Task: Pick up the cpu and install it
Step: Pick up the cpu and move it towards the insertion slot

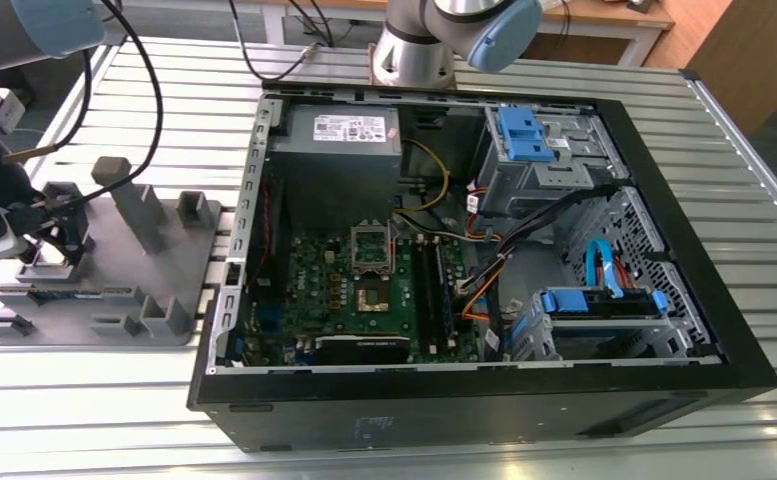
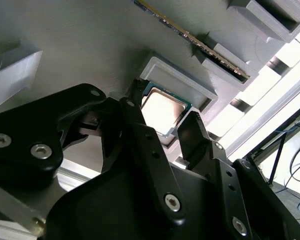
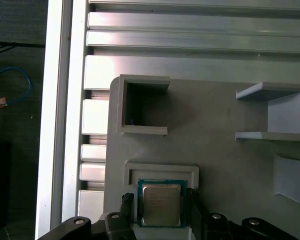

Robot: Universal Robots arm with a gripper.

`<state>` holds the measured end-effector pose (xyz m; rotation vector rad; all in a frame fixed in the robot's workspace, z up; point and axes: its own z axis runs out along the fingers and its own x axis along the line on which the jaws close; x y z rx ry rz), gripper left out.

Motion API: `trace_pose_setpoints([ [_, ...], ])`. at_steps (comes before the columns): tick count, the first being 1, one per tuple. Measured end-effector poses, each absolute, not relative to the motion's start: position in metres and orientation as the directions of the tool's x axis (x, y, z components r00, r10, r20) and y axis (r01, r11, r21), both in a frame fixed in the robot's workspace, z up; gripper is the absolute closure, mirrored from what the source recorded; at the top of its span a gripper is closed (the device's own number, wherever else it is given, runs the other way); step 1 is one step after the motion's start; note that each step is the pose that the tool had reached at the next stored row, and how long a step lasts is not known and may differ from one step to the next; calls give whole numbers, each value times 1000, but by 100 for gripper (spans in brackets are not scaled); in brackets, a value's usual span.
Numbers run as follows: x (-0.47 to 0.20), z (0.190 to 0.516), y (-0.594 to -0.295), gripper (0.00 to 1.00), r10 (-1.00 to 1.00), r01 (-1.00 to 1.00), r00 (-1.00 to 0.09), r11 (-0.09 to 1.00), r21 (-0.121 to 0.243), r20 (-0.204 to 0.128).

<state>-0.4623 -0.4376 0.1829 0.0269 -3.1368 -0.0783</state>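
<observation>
Fingers [image 3: 126, 199] of the gripper [image 2: 164, 109] stand parted, one on either side of the cpu [image 3: 161, 204]. They sit close to its edges, and I cannot tell whether they press on it. The chip lies flat in a shallow walled pocket of the grey holder plate [image 3: 220, 145], shiny top up, close to that plate's edge. The plate rests on the slatted metal table [image 1: 81, 400], beside the open computer case [image 1: 495, 405]. Its motherboard [image 1: 341, 290] lies well apart from the chip.

Slatted metal table [image 1: 81, 400]: computer case [image 1: 495, 398], holder tray [image 1: 108, 265]
</observation>
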Motion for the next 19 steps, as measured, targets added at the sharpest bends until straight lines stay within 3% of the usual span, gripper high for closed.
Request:
trace_pose_setpoints([
  [5,-462,183,-438,46,-17,-17,-1000,999,50,3],
  [6,-462,183,-438,53,-17,-17,-1000,999,50,3],
  [19,-462,185,-438,53,-17,-17,-1000,999,50,4],
])
